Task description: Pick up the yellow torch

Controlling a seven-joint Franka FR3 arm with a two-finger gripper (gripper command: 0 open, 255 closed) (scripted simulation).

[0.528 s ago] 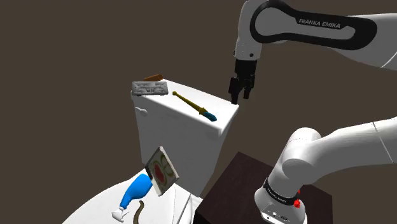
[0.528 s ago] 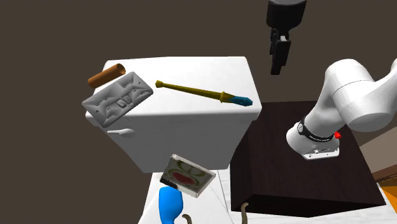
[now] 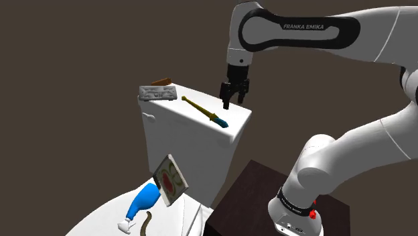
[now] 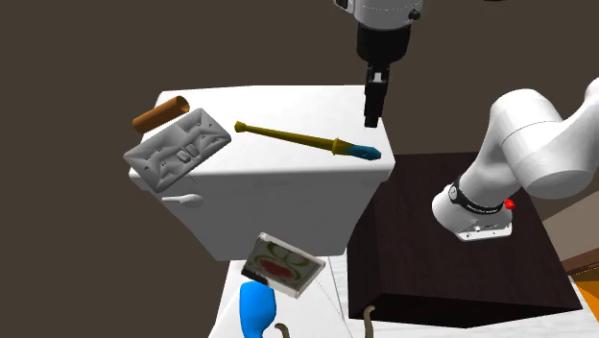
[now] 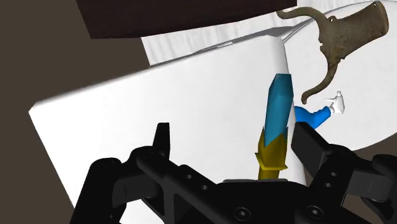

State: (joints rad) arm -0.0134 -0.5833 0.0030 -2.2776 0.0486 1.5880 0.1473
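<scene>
Gripper, fingers spread and empty, hangs over the torch at its blue end, shoulder view's centre; best to centre on the shaft, then lower.

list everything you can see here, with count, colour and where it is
torch: 1, yellow with a blue end, lying on top of the tank
tank: 1, white, beside the stand
slab: 1, grey, at the tank's far end
cylinder: 1, brown, behind the slab
card: 1, red and green picture, tilted, in front of the tank
bottle: 1, blue with a white cap, below the card
hook: 1, brown, beside the bottle
stand: 1, dark brown
arm: 1, white with dark joints
gripper: 1, black, open, above the torch's blue end
</scene>
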